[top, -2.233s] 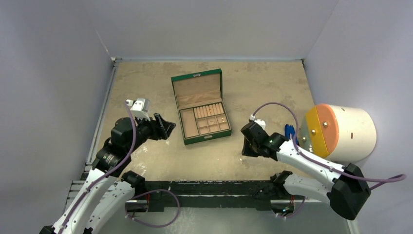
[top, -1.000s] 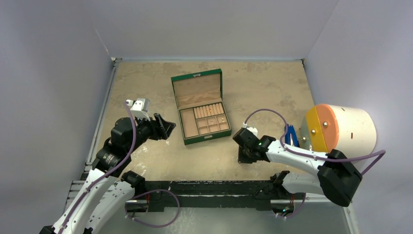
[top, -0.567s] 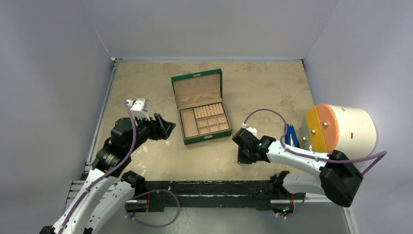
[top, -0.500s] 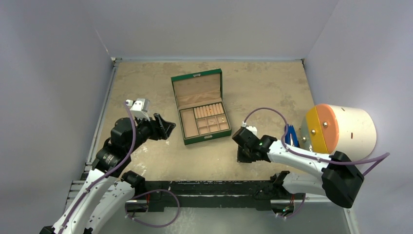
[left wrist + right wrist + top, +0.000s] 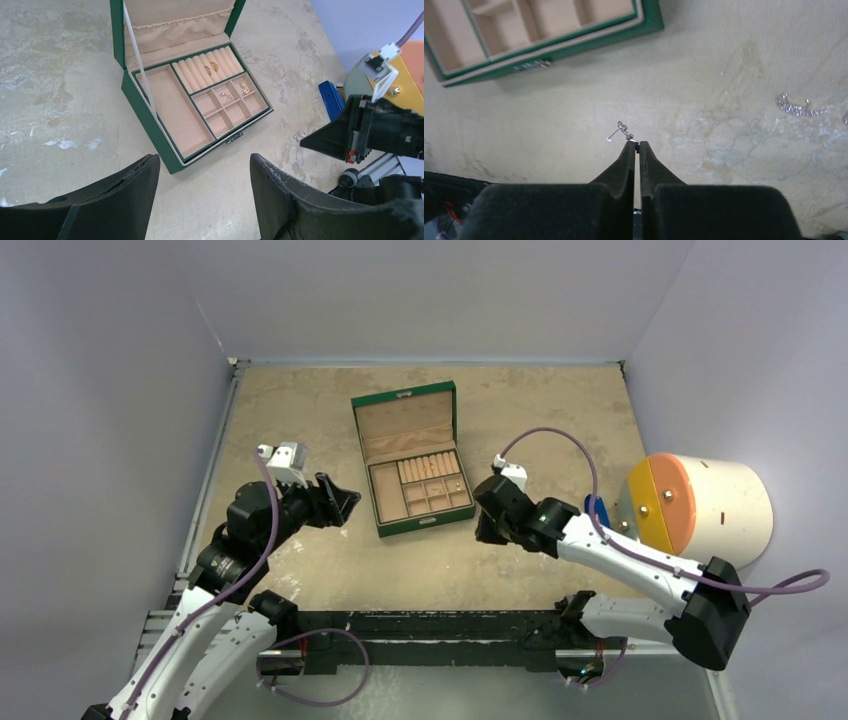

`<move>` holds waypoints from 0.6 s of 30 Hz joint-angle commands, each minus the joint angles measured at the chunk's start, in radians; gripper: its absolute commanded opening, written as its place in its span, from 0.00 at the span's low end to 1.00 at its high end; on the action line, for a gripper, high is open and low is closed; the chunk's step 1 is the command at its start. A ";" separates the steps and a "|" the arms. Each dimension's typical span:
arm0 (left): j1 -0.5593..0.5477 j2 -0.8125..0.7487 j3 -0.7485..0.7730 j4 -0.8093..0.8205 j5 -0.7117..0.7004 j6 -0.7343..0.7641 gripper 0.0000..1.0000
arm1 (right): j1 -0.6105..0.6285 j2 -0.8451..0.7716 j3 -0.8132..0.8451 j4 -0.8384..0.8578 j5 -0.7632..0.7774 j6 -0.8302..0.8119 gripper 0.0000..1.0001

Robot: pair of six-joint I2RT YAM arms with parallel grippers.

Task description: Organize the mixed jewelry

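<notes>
Right jaws pinch a tiny silvery stud (image 5: 623, 131) near the green box (image 5: 151, 122).

Gold and silver jewelry (image 5: 244, 87); green, beige-lined box (image 5: 428, 523); blue tool (image 5: 331, 98).

An open green hinged box with beige lining (image 5: 405, 426) sits mid-worktop (image 5: 540, 410), its lid toward the far edge. At the right edge lies a large white cylinder with an orange-and-yellow face (image 5: 720, 508), with a blue clip-like tool (image 5: 330, 98) just beside it.

Green box (image 5: 599, 38) cut off at the right wrist view's top edge; blue clip (image 5: 595, 508) mostly behind the right arm (image 5: 620, 550); silver earring (image 5: 622, 131) too small to identify.
</notes>
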 commanded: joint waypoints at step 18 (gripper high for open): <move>0.009 -0.010 0.017 0.024 -0.019 -0.005 0.66 | -0.060 0.418 0.438 0.267 0.094 -0.279 0.00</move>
